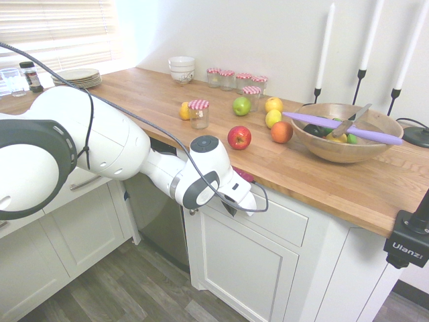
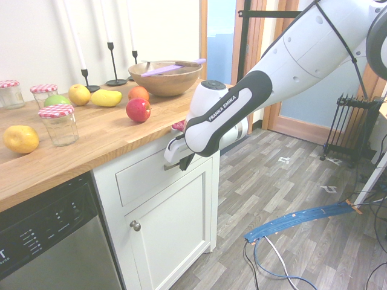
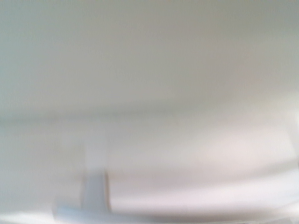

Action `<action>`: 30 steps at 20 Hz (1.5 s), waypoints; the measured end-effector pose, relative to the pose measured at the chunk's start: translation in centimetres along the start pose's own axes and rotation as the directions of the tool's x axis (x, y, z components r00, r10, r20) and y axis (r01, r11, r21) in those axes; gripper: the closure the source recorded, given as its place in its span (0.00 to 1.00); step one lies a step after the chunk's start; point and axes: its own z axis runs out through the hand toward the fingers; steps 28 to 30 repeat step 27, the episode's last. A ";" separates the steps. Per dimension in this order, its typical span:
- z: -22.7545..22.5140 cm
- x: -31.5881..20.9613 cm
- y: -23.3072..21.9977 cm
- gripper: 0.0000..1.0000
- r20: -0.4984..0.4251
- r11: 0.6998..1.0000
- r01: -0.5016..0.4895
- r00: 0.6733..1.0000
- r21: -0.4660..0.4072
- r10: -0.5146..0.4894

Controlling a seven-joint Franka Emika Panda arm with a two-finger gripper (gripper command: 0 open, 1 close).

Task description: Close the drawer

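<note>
White arm (image 1: pixel 80 144) reaches down, end effector (image 2: pixel 179 158) pressed together against the closed drawer (image 2: pixel 145 172) front.

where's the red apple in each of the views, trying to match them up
First exterior view: red apple sits mid-picture on the wooden countertop, just left of the orange.
Second exterior view: red apple is left of centre near the countertop's front edge, below the orange.
Wrist view: not in it; only a blurred white surface.
Shared landmark: the wooden bowl holding a purple utensil.
</note>
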 end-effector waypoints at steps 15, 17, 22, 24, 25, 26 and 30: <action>-8.6 -6.9 11.7 0.00 0.209 0.986 0.014 0.978 -0.169 0.022; -11.6 -7.7 12.7 0.00 0.221 0.985 0.016 0.975 -0.171 0.023; -18.1 -10.7 16.2 0.00 0.239 0.984 0.040 0.971 -0.171 0.003; -19.7 -11.2 17.0 0.00 0.234 0.985 0.044 0.972 -0.166 -0.004; -20.2 -11.3 17.2 0.00 0.230 0.985 0.044 0.973 -0.164 -0.006; -20.4 -11.2 17.4 0.00 0.228 0.986 0.044 0.974 -0.163 -0.005; -20.5 -11.1 17.4 0.00 0.226 0.986 0.043 0.974 -0.163 -0.005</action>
